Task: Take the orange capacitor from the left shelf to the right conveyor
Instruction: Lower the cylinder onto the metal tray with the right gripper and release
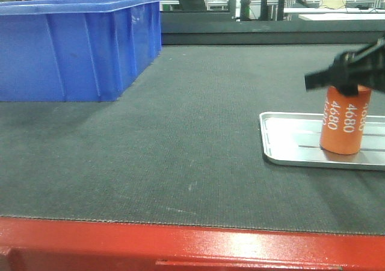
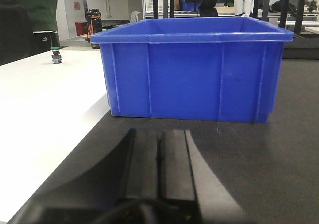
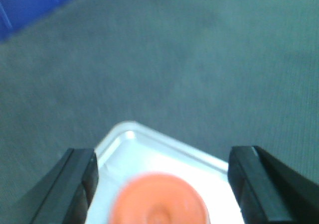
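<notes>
Orange cylinder stock first: the small orange capacitor (image 1: 342,124) with white "4680" printed down its side stands upright on a flat silver metal tray (image 1: 289,143), which lies on the broad dark grey textured conveyor belt (image 1: 180,138) behind its red painted front edge (image 1: 180,241). The right hand (image 3: 162,181) sits over the capacitor's top with its black fingers (image 3: 75,179) spread wide, one on each side of the orange lid (image 3: 160,200) and clear of it in the right wrist view. From the front, its dark body (image 1: 352,69) overlaps the cylinder's upper end. The left hand (image 2: 159,157) rests low above the belt with its two black fingers pressed together, gripping nothing, facing a large blue plastic bin (image 2: 194,69). A white desk (image 2: 45,104) adjoins the belt on that side.
</notes>
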Controlling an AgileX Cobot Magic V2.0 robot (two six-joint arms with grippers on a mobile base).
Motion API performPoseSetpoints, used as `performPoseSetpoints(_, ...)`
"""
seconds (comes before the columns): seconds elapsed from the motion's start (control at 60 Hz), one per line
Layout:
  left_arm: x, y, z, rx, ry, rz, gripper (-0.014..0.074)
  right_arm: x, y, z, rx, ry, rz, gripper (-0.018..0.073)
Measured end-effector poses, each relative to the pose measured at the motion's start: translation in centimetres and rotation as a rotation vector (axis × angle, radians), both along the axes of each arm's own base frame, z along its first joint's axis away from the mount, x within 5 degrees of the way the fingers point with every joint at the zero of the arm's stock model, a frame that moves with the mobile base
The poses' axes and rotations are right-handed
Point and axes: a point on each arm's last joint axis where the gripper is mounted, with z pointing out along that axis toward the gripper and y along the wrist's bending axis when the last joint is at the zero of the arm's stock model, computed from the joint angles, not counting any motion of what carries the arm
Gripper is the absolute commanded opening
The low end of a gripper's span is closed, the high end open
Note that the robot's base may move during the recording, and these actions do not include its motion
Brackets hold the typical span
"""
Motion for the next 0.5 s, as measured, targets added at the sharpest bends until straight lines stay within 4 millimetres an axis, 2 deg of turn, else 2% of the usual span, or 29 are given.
performPoseSetpoints(0.15, 0.0, 0.0, 0.0, 0.0, 0.0, 0.0, -0.0126, -0.6, 0.0, 1.9, 0.016, -0.087, 0.006, 0.0617)
performPoseSetpoints(0.266, 0.0, 0.0, 0.0, 0.0, 0.0, 0.0, -0.0126, -1.3, -0.1, 3.5, 0.024, -0.149, 0.005, 0.0545)
performPoseSetpoints(0.4, 0.0, 0.0, 0.0, 0.0, 0.0, 0.0, -0.0126, -2.7, -0.3, 5.9, 0.079, -0.216, -0.012, 0.0314)
performPoseSetpoints(0.5, 0.0, 0.0, 0.0, 0.0, 0.0, 0.0, -0.0126, -4.0, -0.6, 7.5, 0.082, -0.253, -0.031, 0.0081)
